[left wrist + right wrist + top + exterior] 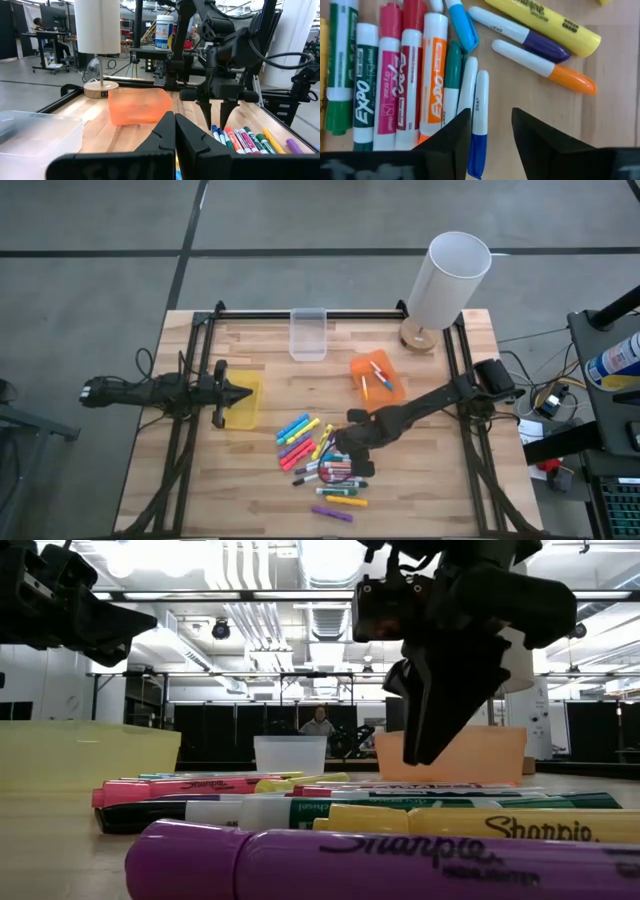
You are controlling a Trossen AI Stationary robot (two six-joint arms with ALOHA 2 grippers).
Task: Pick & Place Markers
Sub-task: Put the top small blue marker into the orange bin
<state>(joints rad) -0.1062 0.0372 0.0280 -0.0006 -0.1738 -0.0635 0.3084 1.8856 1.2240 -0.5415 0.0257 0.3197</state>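
Note:
The markers (325,465) lie in a loose pile on the wooden table, near its near edge: chunky highlighters and white-barrelled pens side by side (420,90). My right gripper (346,450) hangs open over the pile, fingers pointing down (215,120). In the right wrist view its fingers (490,125) stand on either side of a slim white marker with a blue cap (479,105), above it and not touching. My left gripper (240,392) is shut and waits over the yellow bin (243,408), holding nothing (175,127).
An orange bin (378,378) with a few markers inside stands just beyond the pile. A clear bin (308,335) sits near the far edge, and a lamp with a white shade (447,280) at the far right corner. A black frame runs along the table's sides.

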